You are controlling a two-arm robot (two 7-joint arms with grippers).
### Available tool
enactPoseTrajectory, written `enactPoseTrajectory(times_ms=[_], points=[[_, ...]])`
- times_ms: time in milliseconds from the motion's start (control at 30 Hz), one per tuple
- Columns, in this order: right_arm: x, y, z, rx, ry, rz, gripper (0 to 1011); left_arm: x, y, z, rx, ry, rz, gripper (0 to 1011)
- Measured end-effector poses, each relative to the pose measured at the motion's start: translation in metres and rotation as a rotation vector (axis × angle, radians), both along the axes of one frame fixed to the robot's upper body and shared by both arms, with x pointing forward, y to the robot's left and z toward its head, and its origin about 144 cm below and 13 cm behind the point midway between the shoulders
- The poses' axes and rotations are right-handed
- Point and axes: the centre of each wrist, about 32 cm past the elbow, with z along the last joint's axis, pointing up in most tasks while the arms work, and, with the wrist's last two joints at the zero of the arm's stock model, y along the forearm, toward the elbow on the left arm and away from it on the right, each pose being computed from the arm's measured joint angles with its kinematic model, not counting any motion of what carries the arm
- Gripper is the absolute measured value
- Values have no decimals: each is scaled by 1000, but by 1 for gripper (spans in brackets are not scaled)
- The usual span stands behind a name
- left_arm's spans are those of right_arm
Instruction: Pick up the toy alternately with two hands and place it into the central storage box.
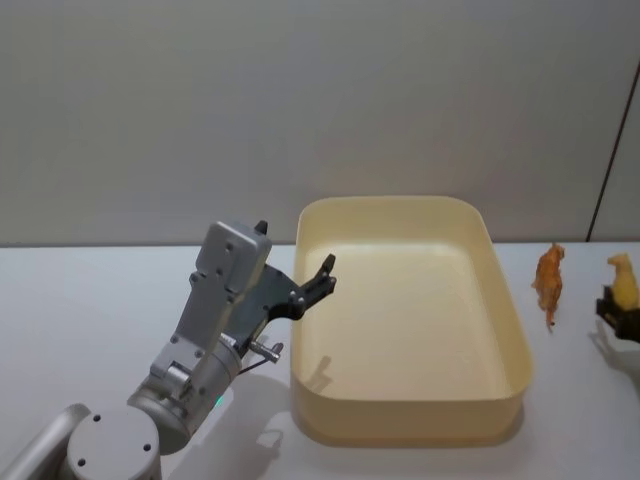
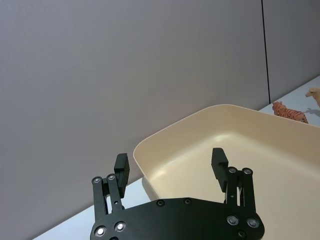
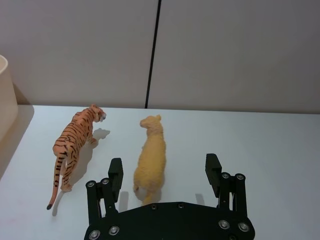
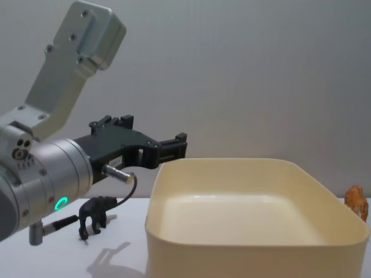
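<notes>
Black elephant (image 4: 98, 208) shows from the chest; left gripper (image 2: 170, 159), right gripper (image 3: 164, 162) (both spread).

Plain grey panelled wall (image 1: 300, 100) with dark vertical seam, white tabletop (image 1: 80, 300)

I'm looking at a lab test bench: plain white flat tabletop (image 1: 90, 290), bare grey wall panels (image 1: 300, 100) behind it, joined at a thin black seam (image 3: 153, 50)
</notes>
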Motion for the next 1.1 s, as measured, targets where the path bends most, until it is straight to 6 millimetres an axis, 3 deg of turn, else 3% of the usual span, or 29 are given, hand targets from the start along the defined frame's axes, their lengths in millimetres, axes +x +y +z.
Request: enactPoseTrajectory(times_ms=[333, 433, 867, 1000, 1100], points=[[28, 18, -12, -14, 50, -4, 1000, 0, 0, 0, 0, 0, 0, 1001], [33, 22, -15, -19, 59, -6, 960, 0, 0, 0, 0, 0, 0, 1001], [45, 32, -19, -29, 80, -8, 616, 0, 0, 0, 0, 0, 0, 1001], [47, 34, -20, -32, 83, -8, 448, 0, 0, 0, 0, 0, 0, 1001], [48, 35, -20, -33, 85, -8, 396, 0, 0, 0, 0, 0, 0, 1001]])
